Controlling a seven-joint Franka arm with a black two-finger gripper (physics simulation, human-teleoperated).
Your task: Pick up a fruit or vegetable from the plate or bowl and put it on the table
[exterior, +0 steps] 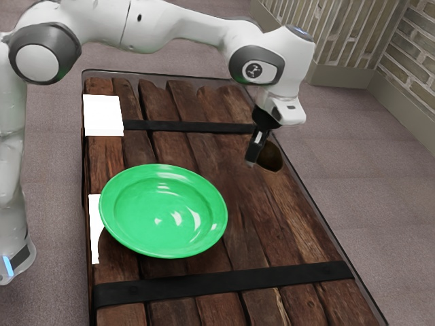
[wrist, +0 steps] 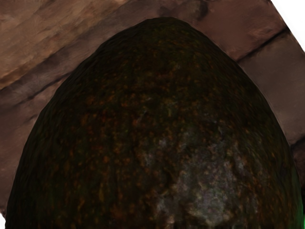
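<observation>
You can't tell whether the tool point(exterior: 254, 160) grips the avocado point(exterior: 272, 157), so make sure it sits steady on the tabletop point(exterior: 272, 231) before backing straight up.

1. We have room over the planks point(exterior: 246, 221) between plate point(exterior: 146, 204) and avocado point(exterior: 272, 157).
2. Toward the exterior view's left, the plate's raised rim blocks us low down.
3. Above that rim, we could pass.
</observation>
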